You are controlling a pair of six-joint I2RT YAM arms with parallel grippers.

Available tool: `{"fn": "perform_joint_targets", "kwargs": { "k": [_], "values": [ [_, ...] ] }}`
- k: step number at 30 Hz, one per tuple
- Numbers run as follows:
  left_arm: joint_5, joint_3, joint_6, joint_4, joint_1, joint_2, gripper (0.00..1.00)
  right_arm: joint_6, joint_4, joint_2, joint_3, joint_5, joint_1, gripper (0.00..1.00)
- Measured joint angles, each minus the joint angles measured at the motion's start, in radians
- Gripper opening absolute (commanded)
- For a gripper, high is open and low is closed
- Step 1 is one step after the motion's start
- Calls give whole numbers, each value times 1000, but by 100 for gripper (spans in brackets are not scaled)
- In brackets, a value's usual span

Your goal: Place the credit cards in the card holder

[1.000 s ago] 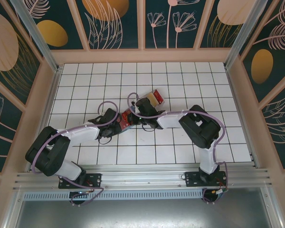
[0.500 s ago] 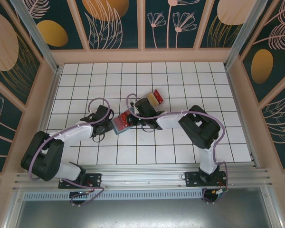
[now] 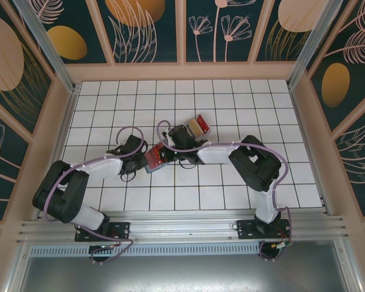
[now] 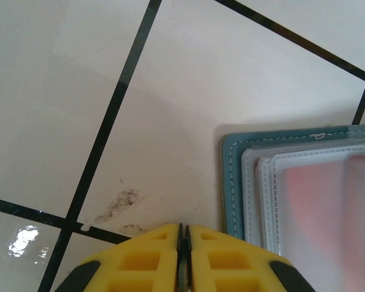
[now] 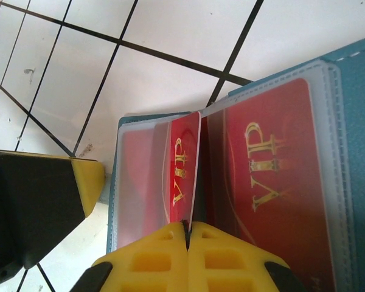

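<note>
The card holder [image 3: 153, 159] lies open on the tiles, teal outside [image 5: 359, 67], with clear sleeves over a reddish inside [image 4: 292, 182]. My right gripper [image 5: 187, 225] is shut on a red credit card [image 5: 182, 176]. The card stands on edge, with its far end at the holder's middle fold. A second red credit card [image 5: 267, 176] lies flat in the right sleeve. My left gripper [image 4: 183, 226] is shut with nothing in it, on the bare tile just beside the holder's left edge [image 4: 231, 176]. From above, the left gripper [image 3: 139, 159] and right gripper [image 3: 169, 150] flank the holder.
A clear plastic tray [image 3: 205, 129] behind the right gripper holds a red card and a tan card. Wooden walls close in the white tiled floor [image 3: 243, 97] on three sides. A dark smudge [image 4: 115, 204] marks the tile near the left fingers.
The left gripper drew back off the holder to the left, then edged back toward it, and its jaws have come together. The right gripper stays at the holder with the red card.
</note>
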Motion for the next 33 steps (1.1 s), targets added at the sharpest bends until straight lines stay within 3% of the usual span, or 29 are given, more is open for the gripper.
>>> {"fn": "perform_joint_targets", "kwargs": {
  "k": [21, 28, 33],
  "values": [
    [3, -1, 0, 13, 1, 4, 11, 1, -181, 84, 151, -40, 13, 12],
    [3, -1, 0, 17, 1, 6, 11, -4, -192, 80, 147, -16, 16, 31],
    [4, 0, 0, 21, 1, 6, 10, -12, -241, 41, 114, 2, 8, 37]
  ]
}}
